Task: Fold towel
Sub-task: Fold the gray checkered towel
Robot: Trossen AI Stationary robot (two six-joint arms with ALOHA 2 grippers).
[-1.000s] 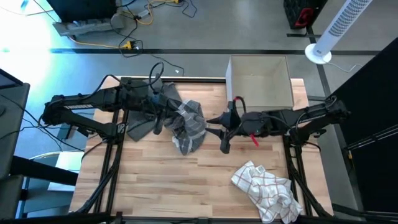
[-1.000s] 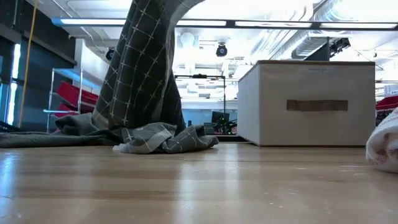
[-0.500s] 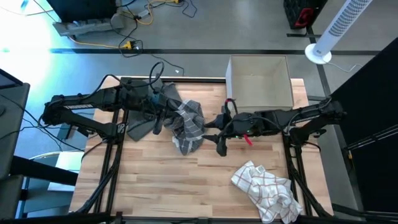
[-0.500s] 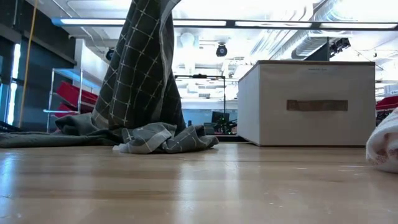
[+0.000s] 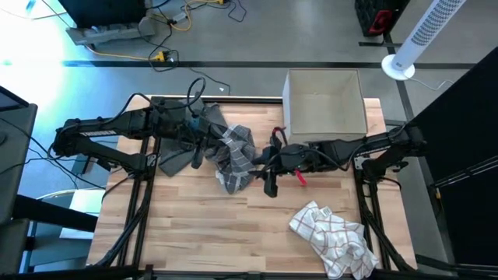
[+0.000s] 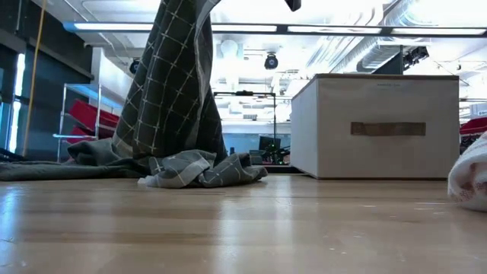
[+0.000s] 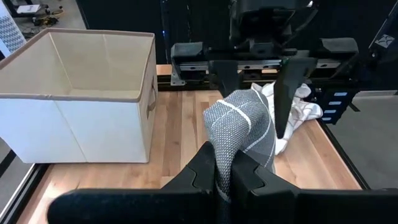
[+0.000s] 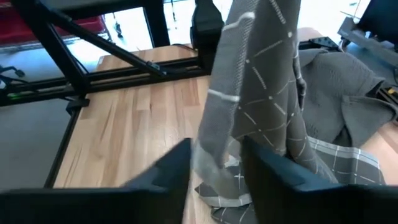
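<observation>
High view: the left tool (image 5: 208,138) was clamped on a raised fold of the grey checked towel (image 5: 236,158), the rest of the cloth trailing down from it onto the desk (image 5: 194,218). The right tool (image 5: 261,165) stood just beside the hanging cloth, fingers parted with the towel edge between them, not closed on it. A white box (image 5: 325,101) sat behind the right tool.
</observation>
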